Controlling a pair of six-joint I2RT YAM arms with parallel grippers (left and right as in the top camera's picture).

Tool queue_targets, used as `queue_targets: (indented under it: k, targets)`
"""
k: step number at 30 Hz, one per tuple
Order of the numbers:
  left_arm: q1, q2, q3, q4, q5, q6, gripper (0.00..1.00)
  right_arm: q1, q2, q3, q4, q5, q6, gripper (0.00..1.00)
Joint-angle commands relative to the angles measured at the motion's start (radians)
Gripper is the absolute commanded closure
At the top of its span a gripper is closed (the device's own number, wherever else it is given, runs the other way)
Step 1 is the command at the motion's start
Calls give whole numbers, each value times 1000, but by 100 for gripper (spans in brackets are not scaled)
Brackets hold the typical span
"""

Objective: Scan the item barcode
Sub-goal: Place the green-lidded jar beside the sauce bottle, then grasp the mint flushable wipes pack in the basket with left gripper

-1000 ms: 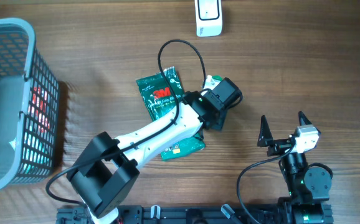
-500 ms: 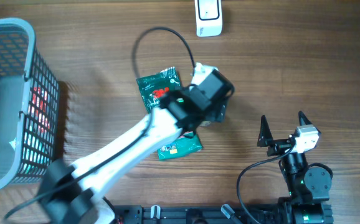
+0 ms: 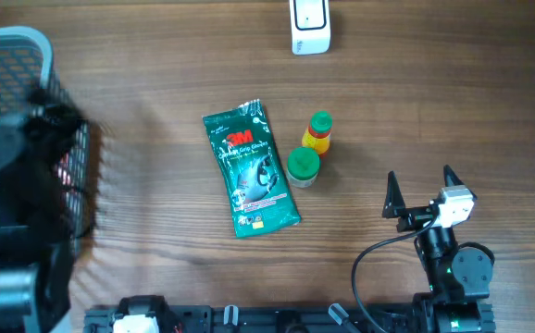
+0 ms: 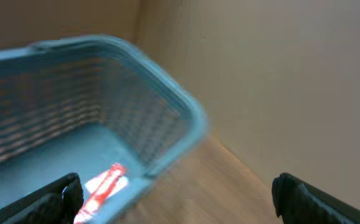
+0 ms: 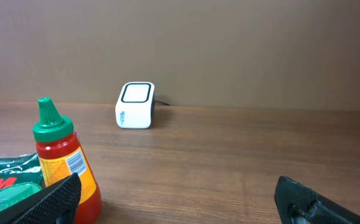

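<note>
Left gripper: jaws apart, empty; poised over basket, likely to fetch red packet beneath it
Right gripper: spread, idle; scanner far ahead; sauce bottle ahead-left

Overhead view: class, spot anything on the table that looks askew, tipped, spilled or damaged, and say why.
Only the green packet beside the red bottle lies slanted against the wood grain. The bottle stands upright; nothing looks spilled or damaged.
</note>
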Motion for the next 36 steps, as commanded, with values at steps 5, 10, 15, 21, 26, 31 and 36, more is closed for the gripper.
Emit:
queue_targets:
  k: [5,10,15,21,26,31,36]
  targets:
    - [647,213,-2,-151,515,-84,0,-1,-9,-1,2,2,-10,0]
    - [825,451,-2,-225,641,-84,1,-1,-9,-1,2,2,-10,0]
    - [842,682,-2,-240,637,-76,10,-1,-9,-1,2,2,-10,1]
    - [842,872,-33,-261,478,-24,16,-1,-9,-1,2,2,-10,0]
    - [842,895,-121,-216,408,30,34,-1,-9,-1,2,2,-10,0]
    - [842,895,-191,-130,408,30,32,-1,-9,-1,2,2,-10,0]
    - [842,895,-264,-56,412,30,50,-1,-9,-1,2,2,-10,0]
